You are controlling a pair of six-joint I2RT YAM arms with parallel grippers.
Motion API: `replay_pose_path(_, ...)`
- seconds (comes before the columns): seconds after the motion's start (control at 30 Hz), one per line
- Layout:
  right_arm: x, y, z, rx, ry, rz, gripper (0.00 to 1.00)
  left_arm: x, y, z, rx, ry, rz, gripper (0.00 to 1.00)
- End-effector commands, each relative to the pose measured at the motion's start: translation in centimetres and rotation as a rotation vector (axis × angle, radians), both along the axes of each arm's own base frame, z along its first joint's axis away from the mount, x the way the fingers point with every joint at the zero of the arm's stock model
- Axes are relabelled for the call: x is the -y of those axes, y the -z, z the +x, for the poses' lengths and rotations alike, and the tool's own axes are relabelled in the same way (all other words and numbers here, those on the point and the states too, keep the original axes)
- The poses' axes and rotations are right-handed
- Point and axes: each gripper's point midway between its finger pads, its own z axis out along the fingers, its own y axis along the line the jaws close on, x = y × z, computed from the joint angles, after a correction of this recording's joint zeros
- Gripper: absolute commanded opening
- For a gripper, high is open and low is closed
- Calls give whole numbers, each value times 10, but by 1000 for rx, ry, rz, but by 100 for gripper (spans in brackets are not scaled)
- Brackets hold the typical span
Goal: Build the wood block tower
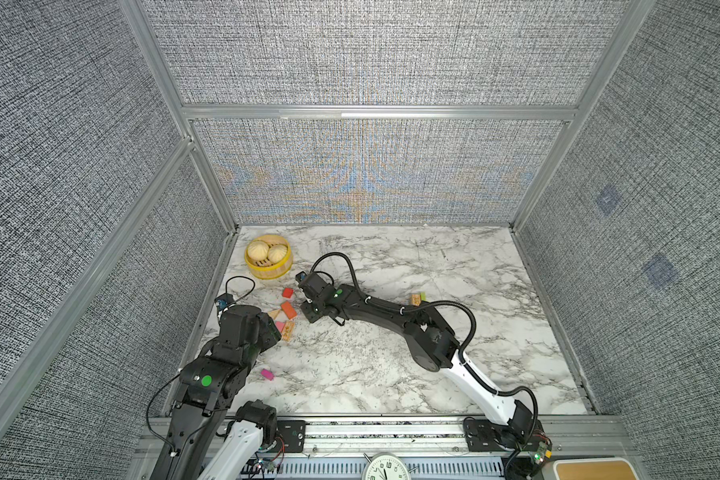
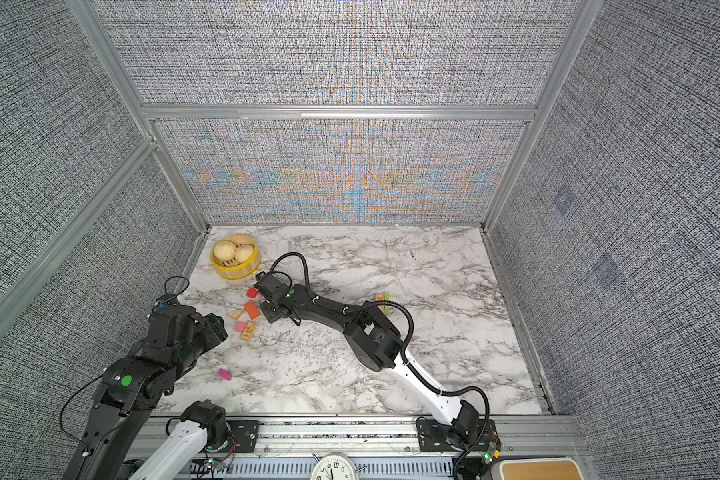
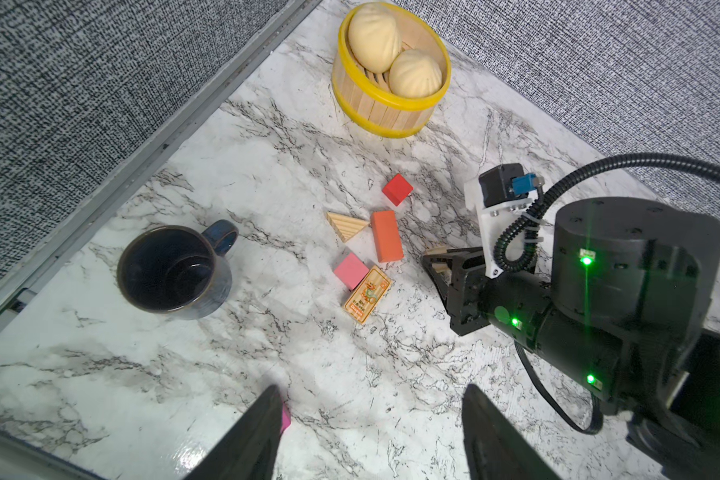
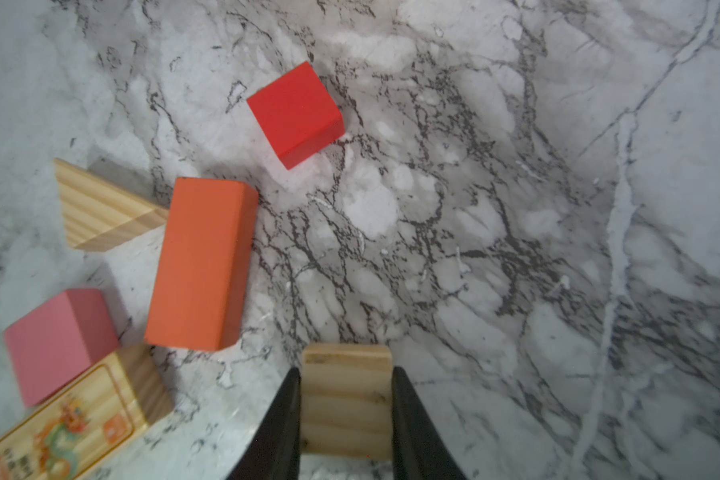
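Progress: early. No tower stands anywhere on the marble table [image 1: 391, 374]. Every block in view lies flat and single.

Right gripper [image 4: 346, 374]: pinching a plain tan block [image 4: 346, 409], one finger pressed on each side. It is low over the table, just beside the orange bar. Judged to be the pick-up of a base piece.

Left gripper [image 3: 371, 390]: fingers spread, nothing between them. It hangs above the table near the cluster.

Loose cluster, left half of the table, between the two grippers:
- red cube [image 4: 295, 114], 1, a little apart from the rest
- orange bar [image 4: 202, 264], 1
- tan triangle [image 4: 100, 208], 1, a corner meeting the orange bar
- pink cube [image 4: 57, 343], 1
- tan bar with a printed picture [image 4: 71, 424], 1, touching the pink cube

Strays:
- magenta block [image 1: 267, 375], 1, alone nearer the front edge
- tan block [image 1: 414, 298] and green block [image 1: 423, 296], 1 each, side by side behind the right arm, well apart from the cluster. Partly hidden, so stacking there cannot be told.

Tally: nine blocks, four of them tan and five coloured.

Not for the tower: one steamer [image 3: 383, 112] with two buns [image 3: 373, 37], and one dark mug [image 3: 219, 291].

Left to do: pick a spot, set the held block down, stack the others on it.
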Motion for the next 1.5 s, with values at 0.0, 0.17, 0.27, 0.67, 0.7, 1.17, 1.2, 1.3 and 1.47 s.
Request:
replay_pose_path(0.0,4,-20,4,31,26,28,25,11,-3,12,15,60,0,70)
replay_pose_path(0.17,28,-41,7,32,69,57,25,44,-6,39,61,219,-48,70)
replay_pose_path(0.27,51,-52,11,28,116,73,25,55,-8,55,72,243,-72,69)
replay_pose_path(0.67,187,-72,16,45,344,43,25,151,13,126,22,443,-60,68)
replay_pose_path(0.7,198,-70,14,40,360,35,25,158,16,130,17,454,-60,68)
replay_pose_path(1.17,317,-58,-1,9,613,25,25,244,53,171,-58,598,-64,68)
replay_pose_path(1.2,321,-56,-2,4,625,23,25,247,55,172,-63,605,-64,68)
replay_pose_path(1.3,334,-52,-1,-3,663,-5,25,256,60,175,-73,629,-66,68)
replay_pose_path(1.47,346,-47,3,-14,702,-19,25,262,66,179,-79,639,-64,68)
